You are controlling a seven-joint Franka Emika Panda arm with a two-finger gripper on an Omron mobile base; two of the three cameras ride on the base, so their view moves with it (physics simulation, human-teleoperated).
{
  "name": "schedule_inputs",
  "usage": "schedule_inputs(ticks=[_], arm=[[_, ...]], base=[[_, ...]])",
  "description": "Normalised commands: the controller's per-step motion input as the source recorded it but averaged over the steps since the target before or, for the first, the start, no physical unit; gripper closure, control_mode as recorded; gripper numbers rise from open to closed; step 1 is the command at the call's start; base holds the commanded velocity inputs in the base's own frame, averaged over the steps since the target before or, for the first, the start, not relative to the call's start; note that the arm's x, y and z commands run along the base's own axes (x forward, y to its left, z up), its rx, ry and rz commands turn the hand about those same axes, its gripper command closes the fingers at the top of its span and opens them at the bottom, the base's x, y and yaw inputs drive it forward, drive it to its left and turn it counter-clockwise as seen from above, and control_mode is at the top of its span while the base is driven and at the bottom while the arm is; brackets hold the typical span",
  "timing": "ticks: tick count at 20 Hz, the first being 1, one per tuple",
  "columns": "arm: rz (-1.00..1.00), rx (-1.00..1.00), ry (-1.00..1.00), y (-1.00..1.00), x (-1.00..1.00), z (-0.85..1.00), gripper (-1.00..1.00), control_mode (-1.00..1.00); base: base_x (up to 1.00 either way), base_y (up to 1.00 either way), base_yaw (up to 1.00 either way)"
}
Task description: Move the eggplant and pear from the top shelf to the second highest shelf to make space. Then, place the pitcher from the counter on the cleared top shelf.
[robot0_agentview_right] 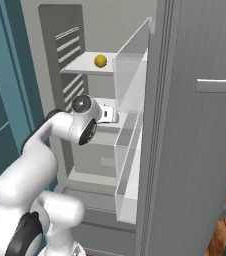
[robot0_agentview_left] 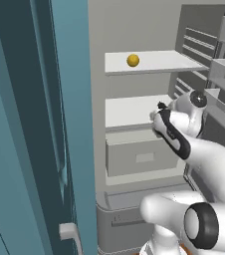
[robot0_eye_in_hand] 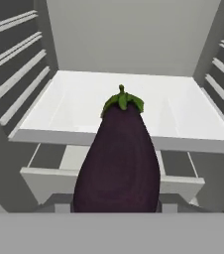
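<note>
Carrying the eggplant (robot0_eye_in_hand: 118, 158), clamped in the claw (robot0_agentview_left: 157, 115), toward the second shelf (robot0_eye_in_hand: 193, 111) (pear (robot0_agentview_left: 133, 60) waits above). Next: reach in, lower, let go.

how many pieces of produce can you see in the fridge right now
2: the pear sits on the top shelf; the eggplant is held at the end effector, in front of the second highest shelf. Others may be hidden.

second highest shelf (robot0_eye_in_hand: 183, 114) bare, eggplant (robot0_eye_in_hand: 118, 163) blocking foreground
</note>
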Motion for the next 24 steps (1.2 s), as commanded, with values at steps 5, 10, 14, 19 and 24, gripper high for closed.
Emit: schedule_inputs(ticks=[5, 10, 14, 19, 24], arm=[[0.0, 0.0, 0.08, 0.0, 0.49, -0.45, 1.0, -1.0], [0.0, 0.01, 0.08, 0.0, 0.67, -0.13, 1.0, -1.0], [0.0, 0.03, 0.01, -0.02, 0.67, -0.02, 1.0, -1.0], [0.01, 0.08, 0.0, -0.18, 0.68, -0.16, 1.0, -1.0], [0.04, 0.07, 0.0, -0.19, 0.73, -0.4, 1.0, -1.0]], base=[[0.0, 0.0, 0.0], [0.0, 0.0, 0.0], [0.0, 0.0, 0.0], [0.0, 0.0, 0.0], [0.0, 0.0, 0.0]])
